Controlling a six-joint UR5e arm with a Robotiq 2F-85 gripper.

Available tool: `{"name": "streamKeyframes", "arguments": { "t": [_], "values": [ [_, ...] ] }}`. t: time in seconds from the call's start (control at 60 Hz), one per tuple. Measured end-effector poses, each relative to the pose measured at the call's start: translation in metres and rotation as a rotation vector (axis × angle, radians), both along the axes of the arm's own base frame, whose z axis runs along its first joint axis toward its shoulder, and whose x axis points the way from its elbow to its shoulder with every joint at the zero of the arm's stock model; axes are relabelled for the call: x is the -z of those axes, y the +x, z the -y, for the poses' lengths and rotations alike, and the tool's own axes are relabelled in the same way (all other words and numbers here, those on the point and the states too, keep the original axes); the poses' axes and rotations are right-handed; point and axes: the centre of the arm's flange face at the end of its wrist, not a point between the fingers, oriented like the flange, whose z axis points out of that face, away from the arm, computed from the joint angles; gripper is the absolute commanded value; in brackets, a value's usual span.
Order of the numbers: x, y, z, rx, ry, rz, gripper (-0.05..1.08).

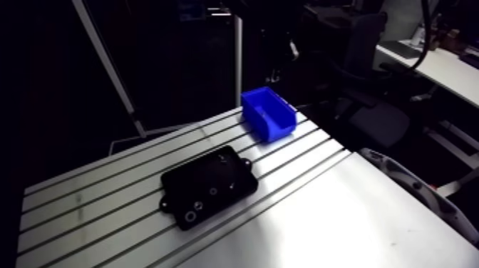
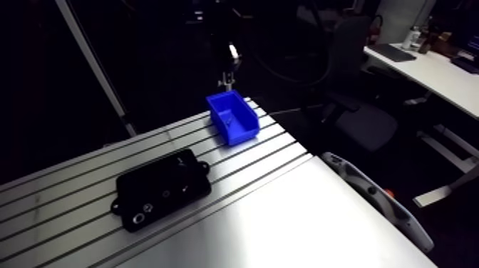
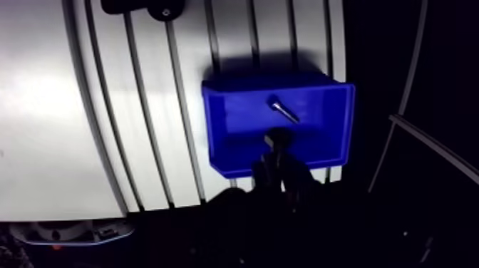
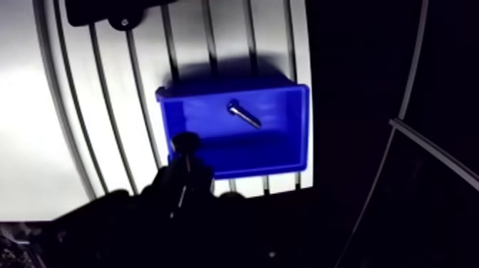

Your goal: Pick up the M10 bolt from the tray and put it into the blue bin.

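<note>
The blue bin (image 3: 242, 153) stands on the slotted table near its far edge. A silver bolt (image 3: 284, 110) lies slanted on the bin's floor, loose and touching nothing else. My gripper (image 3: 275, 146) hangs dark above the bin's near wall, just short of the bolt and not holding it. In the arm view the gripper (image 2: 228, 68) shows as a small shape right over the bin (image 2: 232, 117). The black tray (image 1: 208, 187) lies mid-table, well apart from the bin, and only its corner (image 3: 142, 6) shows in the wrist view.
Small round parts (image 1: 191, 212) sit in the black tray's near end. A smooth metal sheet (image 1: 335, 228) covers the table's near right part. A slanted metal post (image 1: 107, 68) rises behind the table's far left.
</note>
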Motion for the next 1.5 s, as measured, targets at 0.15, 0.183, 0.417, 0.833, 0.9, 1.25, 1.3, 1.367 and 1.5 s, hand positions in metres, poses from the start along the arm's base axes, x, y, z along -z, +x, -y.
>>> {"name": "streamKeyframes", "arguments": {
  "t": [0.15,0.183,0.417,0.833,0.9,1.25,1.3,1.367,1.5],
  "values": [
    [0.016,-0.014,-0.009,-0.002,0.004,0.01,1.04],
    [0.02,-0.016,-0.011,-0.002,0.006,0.014,1.04],
    [0.045,-0.029,-0.022,-0.001,0.021,0.049,1.04],
    [0.079,-0.038,-0.027,-0.002,0.019,0.091,1.04],
    [0.086,-0.04,-0.027,-0.004,0.017,0.098,1.04],
    [0.12,-0.051,-0.022,-0.018,0.043,0.128,1.04],
    [0.123,-0.052,-0.021,-0.02,0.046,0.132,1.03],
    [0.127,-0.053,-0.019,-0.022,0.05,0.137,1.03],
    [0.133,-0.053,-0.017,-0.023,0.052,0.144,1.03]
  ]
}}
